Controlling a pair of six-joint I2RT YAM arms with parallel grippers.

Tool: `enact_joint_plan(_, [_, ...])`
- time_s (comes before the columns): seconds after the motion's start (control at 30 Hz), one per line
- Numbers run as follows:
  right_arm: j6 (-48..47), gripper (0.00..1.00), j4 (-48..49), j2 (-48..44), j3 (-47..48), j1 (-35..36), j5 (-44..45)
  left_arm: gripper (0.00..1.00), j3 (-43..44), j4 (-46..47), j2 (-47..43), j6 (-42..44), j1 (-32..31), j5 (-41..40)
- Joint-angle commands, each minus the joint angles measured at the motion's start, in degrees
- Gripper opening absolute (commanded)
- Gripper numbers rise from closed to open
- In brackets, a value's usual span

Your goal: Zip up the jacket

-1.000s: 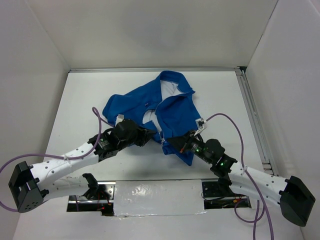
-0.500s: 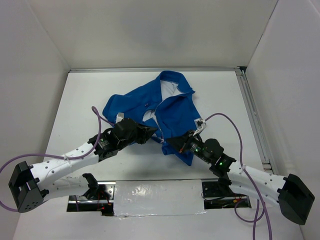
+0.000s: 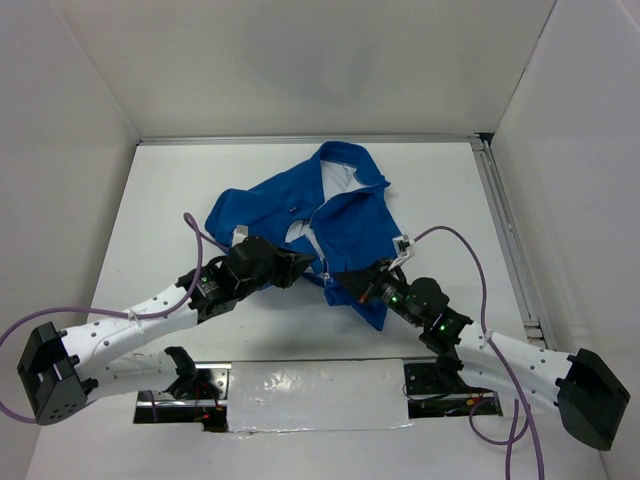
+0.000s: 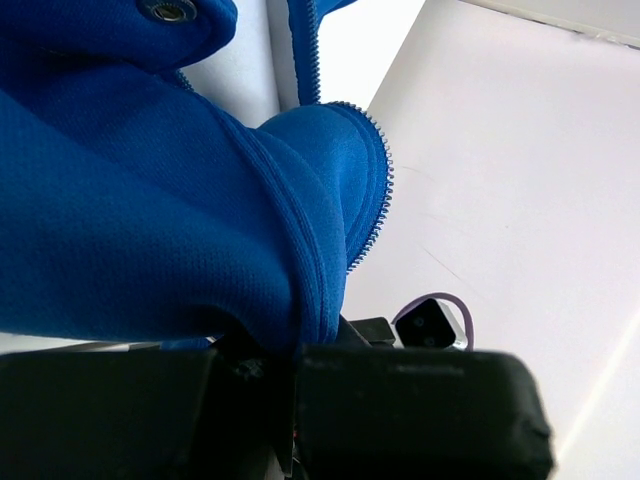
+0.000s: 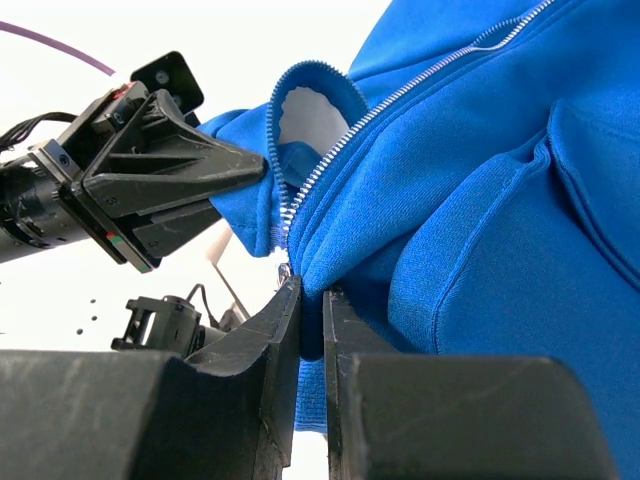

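Left gripper (image 3: 306,264) clamps the jacket (image 3: 345,215) hem beside the zipper (image 5: 400,95); I read the right gripper (image 3: 337,281) pinched narrow on the opposite hem edge.

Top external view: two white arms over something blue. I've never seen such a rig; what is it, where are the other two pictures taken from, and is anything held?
Two robot arms are bolted at the near edge of a white table. The top picture looks down from above and behind them. The other two come from a camera on each wrist, showing its own fingers. A blue jacket lies crumpled on the table. The left gripper and the right gripper each pinch its fabric near the lower end of the pale zipper.
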Motion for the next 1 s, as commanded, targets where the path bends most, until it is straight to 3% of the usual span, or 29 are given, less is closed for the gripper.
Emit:
enact_joint_plan(0.0, [0.5,0.00,8.2,-0.6,1.7,0.3,0.3,0.00,0.8,2.5,0.9,-0.7,-0.3,-0.1])
enact_joint_plan(0.47, [1.5,0.00,9.4,2.5,2.7,0.2,-1.3,0.00,0.3,3.2,0.8,-0.6,-0.3,0.9])
enact_joint_plan(0.8, [1.2,0.00,2.4,-0.8,1.9,0.2,-1.0,0.00,1.2,4.2,0.0,4.1,-0.3,-0.2])
enact_joint_plan(0.97, [2.0,0.00,4.2,-2.2,0.3,0.2,-0.9,0.00,0.8,5.2,0.3,4.1,-0.3,0.3])
